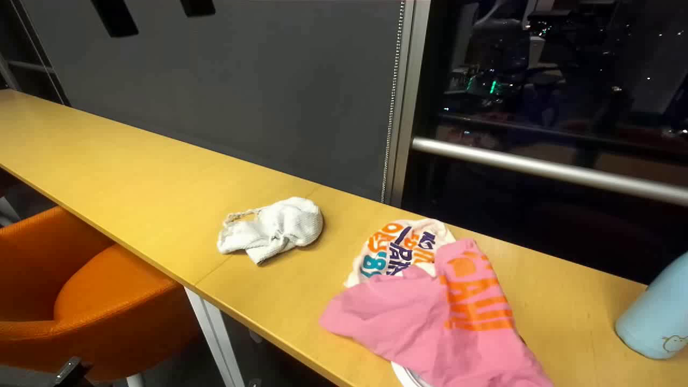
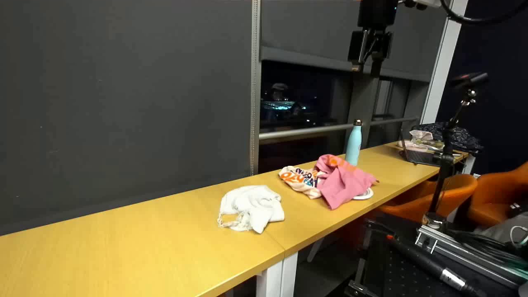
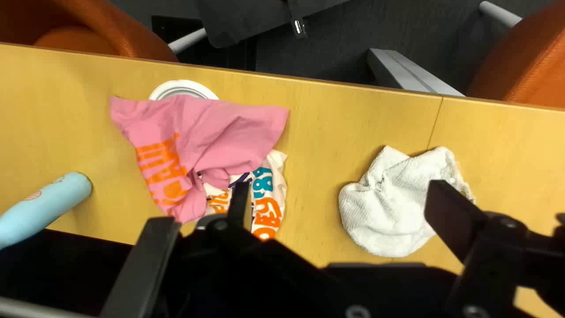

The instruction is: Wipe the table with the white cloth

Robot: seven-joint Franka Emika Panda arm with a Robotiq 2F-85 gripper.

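Gripper (image 2: 366,69) up high, well above the table (image 2: 136,255), fingers (image 3: 452,218) spread wide, nothing held. Step in hand looks like lining up for the grasp; wiping not yet begun, I'd judge.

To do it well: centre over the white textured cloth (image 3: 393,212), then straight down, no sideways sweep. Aim for the bunched middle, not the stringy edge (image 2: 233,224), which would probably pull out thin and slip. Get low enough to take a thick fold without jabbing the tabletop, close firmly, then press lightly and wipe in flat strokes. Stroke away from the pink cloth (image 3: 238,128), printed cream cloth (image 3: 267,201) and light blue bottle (image 2: 354,144); they could get shoved.

Position: white textured cloth lies crumpled on the table, across the seam (image 3: 435,123), lower than the gripper. Wrist view has it between the two fingertips, nearer the one on that view's right, which hides part of it. Well apart from the gripper in both exterior views; exact sideways offset can't tell.
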